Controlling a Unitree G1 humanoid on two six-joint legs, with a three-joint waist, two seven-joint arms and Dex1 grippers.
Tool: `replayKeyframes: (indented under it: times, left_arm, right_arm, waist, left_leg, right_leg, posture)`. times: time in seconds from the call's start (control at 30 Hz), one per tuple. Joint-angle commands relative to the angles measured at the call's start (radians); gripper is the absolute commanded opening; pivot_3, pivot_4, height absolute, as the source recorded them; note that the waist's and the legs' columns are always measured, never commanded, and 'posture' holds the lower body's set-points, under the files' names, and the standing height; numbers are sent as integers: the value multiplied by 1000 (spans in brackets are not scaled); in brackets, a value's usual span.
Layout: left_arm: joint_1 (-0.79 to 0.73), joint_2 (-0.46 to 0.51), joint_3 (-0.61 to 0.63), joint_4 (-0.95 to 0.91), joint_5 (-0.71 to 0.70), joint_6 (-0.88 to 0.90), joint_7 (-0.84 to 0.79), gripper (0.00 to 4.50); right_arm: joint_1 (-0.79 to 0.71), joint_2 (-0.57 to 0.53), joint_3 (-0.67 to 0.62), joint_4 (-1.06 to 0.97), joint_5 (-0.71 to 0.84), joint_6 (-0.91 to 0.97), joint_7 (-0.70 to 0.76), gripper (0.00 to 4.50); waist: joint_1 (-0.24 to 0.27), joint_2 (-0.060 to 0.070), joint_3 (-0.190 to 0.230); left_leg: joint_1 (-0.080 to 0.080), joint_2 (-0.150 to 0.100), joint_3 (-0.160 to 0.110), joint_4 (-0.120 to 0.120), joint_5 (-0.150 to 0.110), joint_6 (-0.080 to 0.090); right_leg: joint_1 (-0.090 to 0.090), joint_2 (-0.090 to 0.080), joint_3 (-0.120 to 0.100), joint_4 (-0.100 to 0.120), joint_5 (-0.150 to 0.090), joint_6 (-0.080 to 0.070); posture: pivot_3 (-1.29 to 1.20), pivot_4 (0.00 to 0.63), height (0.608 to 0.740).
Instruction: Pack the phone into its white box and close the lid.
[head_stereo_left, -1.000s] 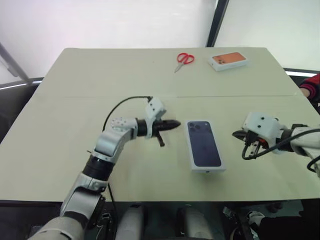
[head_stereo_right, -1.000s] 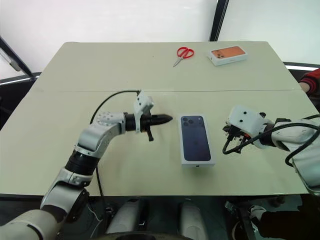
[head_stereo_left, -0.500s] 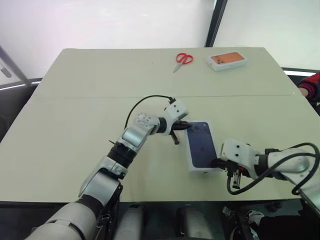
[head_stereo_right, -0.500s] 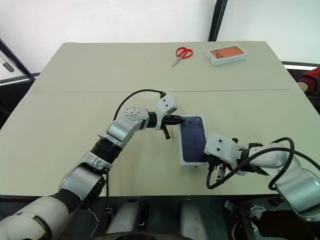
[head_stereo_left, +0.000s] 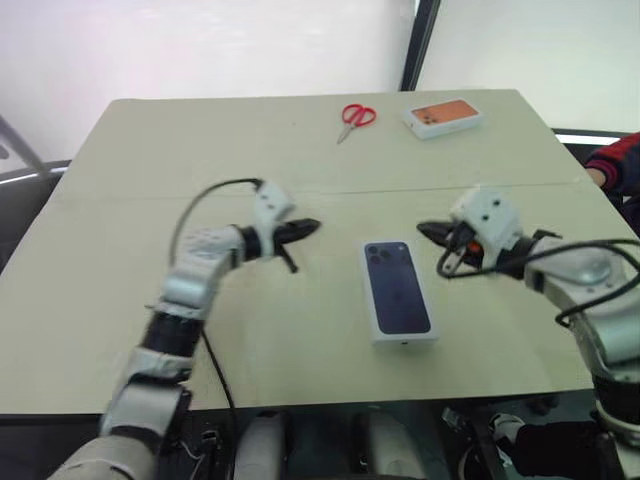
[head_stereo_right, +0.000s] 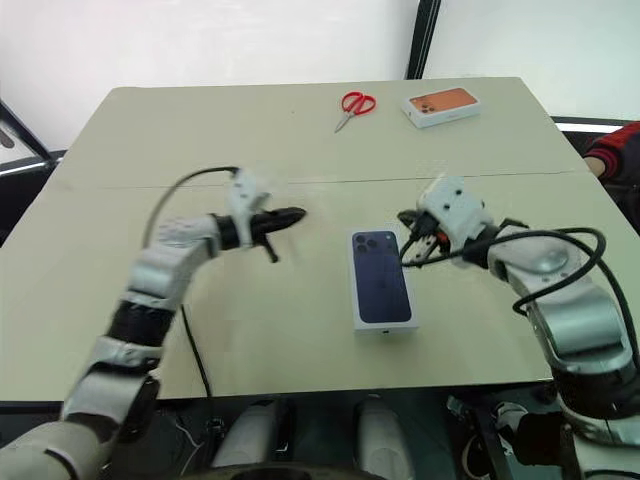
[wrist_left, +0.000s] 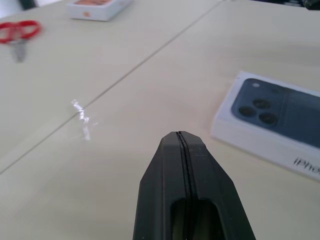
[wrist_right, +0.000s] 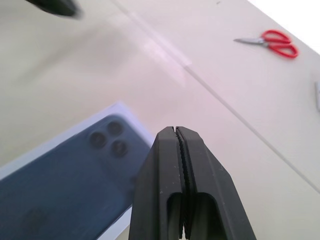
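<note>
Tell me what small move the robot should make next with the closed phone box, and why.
Probably open the left gripper and right gripper and bring them down to the lid's long sides. Both are shut, hang apart from it on either side, and the lid sits closed on the table, so nothing can be packed yet.

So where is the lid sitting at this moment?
In the left eye view the lid lies printed face up on the near middle of the table, between the left gripper and right gripper.

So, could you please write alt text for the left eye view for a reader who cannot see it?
A closed white box printed with a dark blue phone lies on a beige table between two shut robot tools, left and right, neither touching it. Red scissors and an orange-pictured box lie at the far edge.
</note>
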Motion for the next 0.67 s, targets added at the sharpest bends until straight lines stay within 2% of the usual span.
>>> replayKeyframes:
  times: [0.03,0.2,0.33,0.67]
  left_arm:
    - [84,78,102,-117,-84,44,-29,0]
    - [262,184,224,-241,-149,107,-13,0]
    - [357,219,279,-284,-156,110,30,0]
    - [399,230,289,-303,-169,110,79,0]
  right_arm:
    - [-47,27,9,61,-10,-56,-6,49]
    - [-111,82,54,201,-4,-144,37,49]
    - [-160,122,68,288,18,-179,88,49]
    - [-180,161,95,340,11,-216,128,49]
  waist:
    - [4,0,0]
    - [1,0,0]
    - [1,1,1]
    - [1,1,1]
  left_leg:
    - [0,0,0,0,0,0]
    - [0,-1,0,1,0,0]
    - [0,-1,0,1,0,0]
    - [0,-1,0,0,0,0]
  right_leg:
    - [0,0,0,0,0,0]
    - [1,-2,0,-1,0,0]
    - [1,-1,0,0,0,0]
    - [0,-2,0,0,0,0]
  posture:
    - [0,150,740]
    - [0,150,740]
    - [0,150,740]
    - [0,150,740]
